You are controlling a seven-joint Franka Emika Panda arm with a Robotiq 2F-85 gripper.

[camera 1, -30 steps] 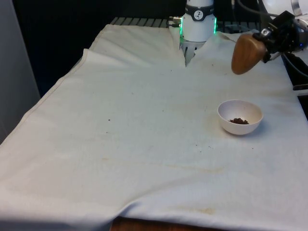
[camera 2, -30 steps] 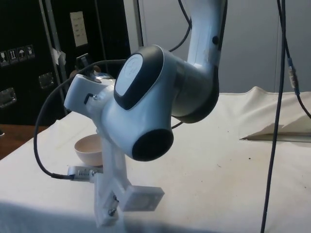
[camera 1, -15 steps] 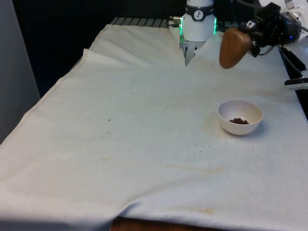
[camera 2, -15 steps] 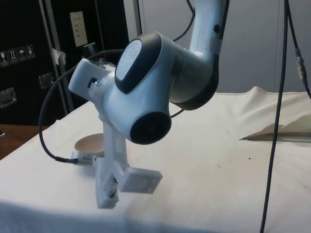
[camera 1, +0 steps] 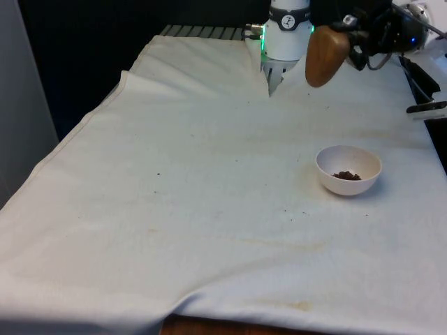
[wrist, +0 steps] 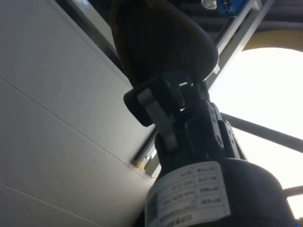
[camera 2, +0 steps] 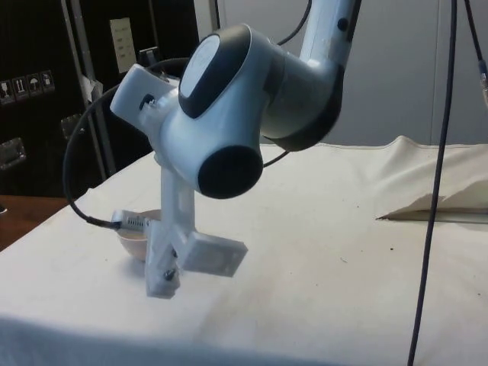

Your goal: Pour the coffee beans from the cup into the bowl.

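High over the far right of the table, in the front view, a brown wooden cup (camera 1: 325, 56) hangs in the air, held by the black gripper (camera 1: 353, 36). The cup is tilted, its rounded body pointing down and towards the front view's left, and its rim end lies at the gripper. The wrist view shows the same cup (wrist: 161, 42) as a dark rounded form pinched between the gripper's fingers (wrist: 158, 113), which press on its rim; the gripper (wrist: 165, 101) is thus closed on the cup.

Below and nearer the camera, a white bowl (camera 1: 348, 169) stands on the white cloth (camera 1: 195, 181) towards the front view's right. A small heap of dark coffee beans (camera 1: 346, 175) lies on the bowl's floor. The cup is well apart from the bowl, higher up and farther back, not above it.

The side view shows the white arm (camera 2: 252, 99) in the foreground, with the bowl (camera 2: 137, 236) partly hidden behind the white bracket on the wrist; only part of its rim and wall can be seen there.

A few dark specks (camera 1: 158, 174) lie scattered on the cloth, which is creased and faintly stained near its front edge. At the table's far end the robot's white base (camera 1: 288, 31) stands at a notch in the cloth.
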